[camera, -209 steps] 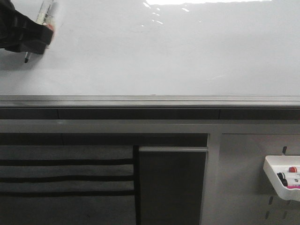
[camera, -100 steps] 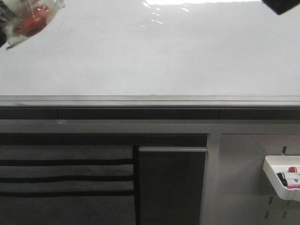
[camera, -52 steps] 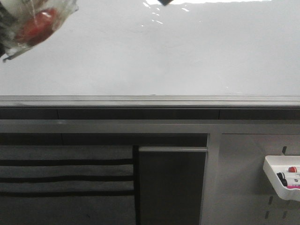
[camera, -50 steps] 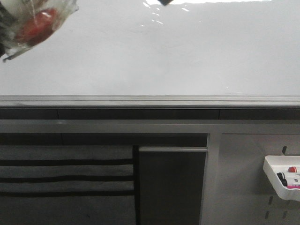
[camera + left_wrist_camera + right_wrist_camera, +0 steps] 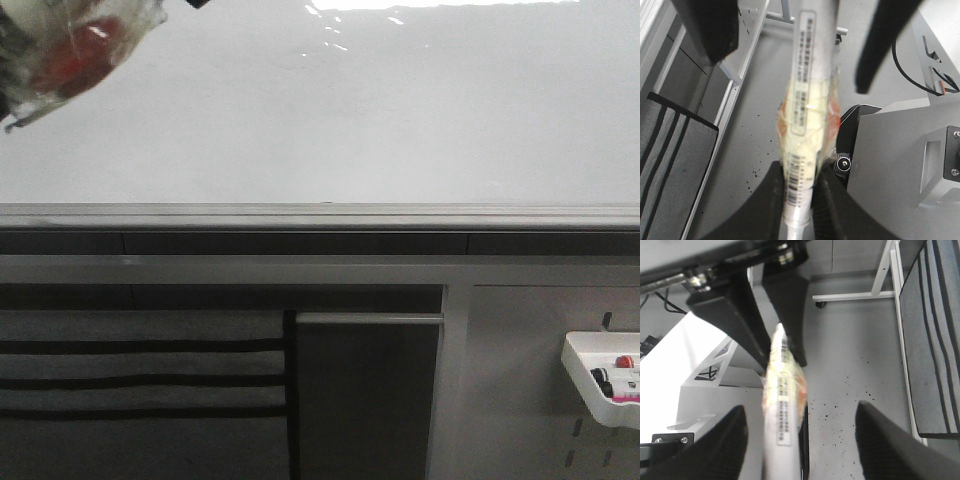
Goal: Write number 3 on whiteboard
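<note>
The large glossy white whiteboard [image 5: 380,120] fills the upper half of the front view, standing upright behind the bench, with bright glare along its top and a grey metal rail [image 5: 320,215] along its lower edge. Its face is bare: the number 3 is not yet drawn anywhere on the part that shows. The board looks stiff and slick, so a tip should glide on it under light, even pressure. Pressing hard would probably only make the stroke skid. The writing tool is a slim white marker with a barcode label and a yellowish tape wrap over red [image 5: 802,125]. It looks light and rigid, with a smooth barrel, and the padded tape band seems the surest place to grip it. It is up at the board's top left corner in the front view. The left pincer [image 5: 800,200] is pinched onto the marker's lower barrel. The right pincer [image 5: 800,412] is spread wide with the marker between its fingers, touching neither. The writing tip is not visible. A small white tray of spare markers [image 5: 585,385] hangs low on the right.
</note>
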Motion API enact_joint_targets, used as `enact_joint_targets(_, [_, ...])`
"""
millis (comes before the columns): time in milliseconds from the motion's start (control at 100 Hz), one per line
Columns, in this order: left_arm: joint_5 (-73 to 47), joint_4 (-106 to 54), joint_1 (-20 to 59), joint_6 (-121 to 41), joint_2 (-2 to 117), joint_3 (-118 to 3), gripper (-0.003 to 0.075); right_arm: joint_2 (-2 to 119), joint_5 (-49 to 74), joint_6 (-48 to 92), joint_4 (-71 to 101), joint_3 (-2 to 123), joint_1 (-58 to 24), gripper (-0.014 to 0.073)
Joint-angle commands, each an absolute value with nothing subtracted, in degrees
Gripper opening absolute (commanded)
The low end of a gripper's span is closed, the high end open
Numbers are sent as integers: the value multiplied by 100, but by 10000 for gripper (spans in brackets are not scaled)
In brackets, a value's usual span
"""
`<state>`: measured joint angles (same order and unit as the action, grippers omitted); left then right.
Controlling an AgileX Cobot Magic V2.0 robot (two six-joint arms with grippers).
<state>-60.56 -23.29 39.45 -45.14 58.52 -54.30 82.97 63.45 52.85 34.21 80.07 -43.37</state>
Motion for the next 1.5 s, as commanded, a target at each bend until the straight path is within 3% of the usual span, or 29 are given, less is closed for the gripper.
enact_joint_targets(0, [-5849, -2526, 3999, -4526, 5762, -5631, -18, 8186, 6203, 5396, 3712, 8210, -4344, 360])
enact_joint_targets(440, [-5849, -2516, 3999, -4526, 5762, -5631, -18, 8284, 6184, 5396, 3869, 8210, -4442, 355])
enact_joint_targets(870, [-5836, -2516, 3999, -4526, 5762, -5631, -18, 8284, 6326, 5396, 3869, 8210, -4442, 22])
enact_joint_targets(1080, [-5697, -2516, 3999, -4526, 5762, -5631, -10, 8284, 6334, 5396, 3869, 8210, -4442, -17])
enact_joint_targets(1170, [-5581, -2513, 3999, -4526, 5762, -5631, 70, 8284, 6334, 5396, 3869, 8210, -4442, -17])
enact_joint_targets(1360, [-5218, -2371, 3946, -4501, 5735, -5631, 389, 8284, 6303, 5396, 3869, 8210, -4442, -17])
enact_joint_targets(1420, [-5136, -2275, 3827, -4388, 5683, -5631, 449, 8273, 6292, 5374, 3844, 8210, -4414, -17])
enact_joint_targets(1490, [-5080, -2203, 3649, -4269, 5575, -5631, 457, 8213, 6197, 5146, 3724, 8210, -4319, -17])
